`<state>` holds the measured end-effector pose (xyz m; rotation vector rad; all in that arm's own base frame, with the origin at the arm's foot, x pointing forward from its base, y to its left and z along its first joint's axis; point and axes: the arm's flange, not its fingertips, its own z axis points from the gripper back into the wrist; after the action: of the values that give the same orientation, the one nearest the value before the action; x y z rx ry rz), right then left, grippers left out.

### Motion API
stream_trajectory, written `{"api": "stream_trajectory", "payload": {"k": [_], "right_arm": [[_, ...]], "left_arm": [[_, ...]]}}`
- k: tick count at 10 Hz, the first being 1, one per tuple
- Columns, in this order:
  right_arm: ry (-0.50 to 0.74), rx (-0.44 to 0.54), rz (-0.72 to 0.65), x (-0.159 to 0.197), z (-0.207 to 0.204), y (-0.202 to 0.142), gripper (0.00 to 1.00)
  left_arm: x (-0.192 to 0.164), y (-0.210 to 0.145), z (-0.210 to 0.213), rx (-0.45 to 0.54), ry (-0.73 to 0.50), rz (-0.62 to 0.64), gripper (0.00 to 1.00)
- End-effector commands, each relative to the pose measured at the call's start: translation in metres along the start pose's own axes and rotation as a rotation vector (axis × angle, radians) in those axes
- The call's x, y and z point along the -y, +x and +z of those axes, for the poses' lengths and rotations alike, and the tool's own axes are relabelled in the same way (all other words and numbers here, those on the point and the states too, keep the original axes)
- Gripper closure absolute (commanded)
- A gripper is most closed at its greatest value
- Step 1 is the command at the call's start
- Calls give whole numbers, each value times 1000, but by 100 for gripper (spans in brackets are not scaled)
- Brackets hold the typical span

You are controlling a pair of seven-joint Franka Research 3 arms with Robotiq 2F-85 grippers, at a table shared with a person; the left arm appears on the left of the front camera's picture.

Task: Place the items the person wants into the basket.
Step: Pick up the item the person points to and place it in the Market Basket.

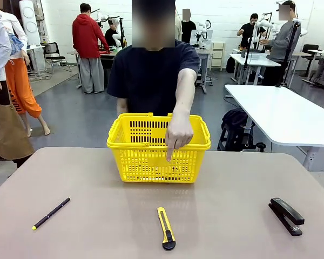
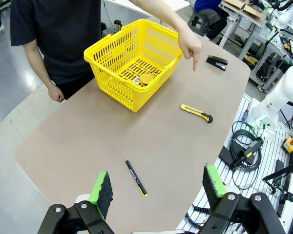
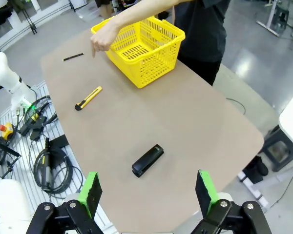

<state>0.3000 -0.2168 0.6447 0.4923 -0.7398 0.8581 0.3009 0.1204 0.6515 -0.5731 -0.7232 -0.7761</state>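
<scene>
The yellow-and-black utility knife (image 1: pixel 166 229) lies flat on the table (image 1: pixel 97 183), well ahead of the left jaws and off to their right in the left wrist view, beyond the thin black pen (image 2: pixel 136 178), which lies just in front of them. Farther ahead stands the yellow basket (image 1: pixel 146 164) (a round yellow tape measure (image 2: pixel 146 78) sits on its floor), and the person's hand (image 1: pixel 178 132) points a finger down beside it. Ahead of the right jaws the black stapler (image 3: pixel 147 160) lies nearest, with the knife beyond it to the left. Both pairs of jaws stand spread wide, pinching nothing.
</scene>
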Motion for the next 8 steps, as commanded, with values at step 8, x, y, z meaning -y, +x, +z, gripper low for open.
{"api": "stream_trajectory", "payload": {"k": [8], "right_arm": [[5,8,5,2,1,0,0]], "left_arm": [[1,0,0,5,-10,-5,4]]}}
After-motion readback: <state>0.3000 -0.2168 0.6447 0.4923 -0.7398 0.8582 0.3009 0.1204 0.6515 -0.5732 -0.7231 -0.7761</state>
